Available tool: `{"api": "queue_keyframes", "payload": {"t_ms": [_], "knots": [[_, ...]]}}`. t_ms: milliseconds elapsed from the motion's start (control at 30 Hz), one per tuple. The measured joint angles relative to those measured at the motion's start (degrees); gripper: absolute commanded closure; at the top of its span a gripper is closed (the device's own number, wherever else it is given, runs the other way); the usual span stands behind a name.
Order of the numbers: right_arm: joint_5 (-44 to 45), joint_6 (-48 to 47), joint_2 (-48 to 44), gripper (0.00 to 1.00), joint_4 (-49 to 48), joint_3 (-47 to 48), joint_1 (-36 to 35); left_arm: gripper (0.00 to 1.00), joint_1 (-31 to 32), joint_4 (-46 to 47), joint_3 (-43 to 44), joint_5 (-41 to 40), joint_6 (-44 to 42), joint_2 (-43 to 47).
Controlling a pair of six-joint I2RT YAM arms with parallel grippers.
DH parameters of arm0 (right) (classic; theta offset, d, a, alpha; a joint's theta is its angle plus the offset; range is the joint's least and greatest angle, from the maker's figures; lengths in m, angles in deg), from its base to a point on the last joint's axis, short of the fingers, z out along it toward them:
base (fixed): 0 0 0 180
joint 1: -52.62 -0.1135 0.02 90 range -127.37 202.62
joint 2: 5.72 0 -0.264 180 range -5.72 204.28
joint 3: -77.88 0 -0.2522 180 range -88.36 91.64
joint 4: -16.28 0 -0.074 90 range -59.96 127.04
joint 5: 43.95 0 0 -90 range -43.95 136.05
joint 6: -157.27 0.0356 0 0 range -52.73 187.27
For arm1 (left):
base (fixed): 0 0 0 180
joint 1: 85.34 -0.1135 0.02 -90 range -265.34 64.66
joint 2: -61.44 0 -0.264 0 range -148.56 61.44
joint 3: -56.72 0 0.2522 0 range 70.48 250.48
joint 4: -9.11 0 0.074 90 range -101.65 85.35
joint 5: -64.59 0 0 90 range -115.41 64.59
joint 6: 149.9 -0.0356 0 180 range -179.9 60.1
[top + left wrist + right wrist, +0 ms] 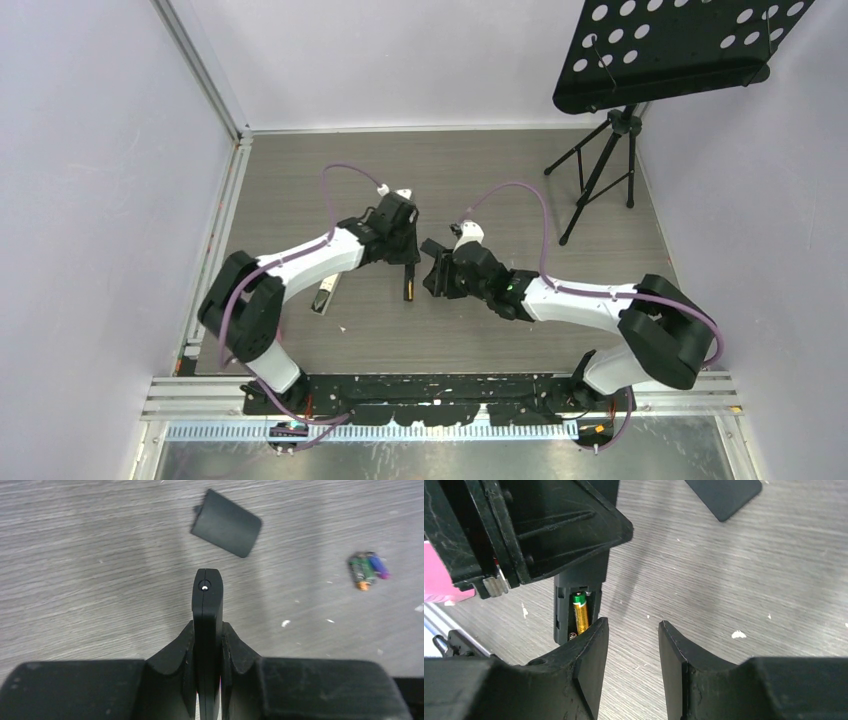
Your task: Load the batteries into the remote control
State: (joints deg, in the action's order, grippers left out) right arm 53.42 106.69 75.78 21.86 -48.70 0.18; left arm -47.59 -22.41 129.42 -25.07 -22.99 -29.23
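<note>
My left gripper (207, 627) is shut on the black remote control (207, 600), which it holds on its edge above the table. In the right wrist view the remote's (574, 592) battery bay is open, and one orange-gold battery (580, 616) with a green end lies in it. My right gripper (631, 630) stands open just right of that bay, with only bare table between its fingers. Loose batteries (369, 570), green, purple and orange, lie together on the table to the right. From above, the left gripper (403, 250) and the right gripper (433, 275) are close together around the remote (408, 285).
The black battery cover (226, 524) lies flat on the table beyond the remote. A second long silver-and-black device (325, 295) lies left of the remote. A music stand on a tripod (600, 175) stands at the back right. White walls close in the left, the back and the right.
</note>
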Motion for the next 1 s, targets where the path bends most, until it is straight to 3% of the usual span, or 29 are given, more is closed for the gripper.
{"api": "queue_keyframes", "payload": {"t_ms": [367,533,767,1000], "knots": [[2.1,4.7,3.6,0.46,2.7,-0.9,0.0,1.00,8.9,-18.4,16.0,-20.0,2.5,-15.1],[2.4,5.9,4.0,0.40,4.5,-0.9,0.0,1.00,10.0,-22.0,17.2,-23.9,4.4,-17.7],[2.3,6.4,4.1,0.40,6.1,-0.9,0.0,1.00,9.9,-23.7,17.2,-26.8,6.6,-17.7],[2.4,6.9,6.1,0.43,19.2,5.1,0.0,1.00,9.0,-23.0,15.3,-27.6,7.0,-15.0]]}}
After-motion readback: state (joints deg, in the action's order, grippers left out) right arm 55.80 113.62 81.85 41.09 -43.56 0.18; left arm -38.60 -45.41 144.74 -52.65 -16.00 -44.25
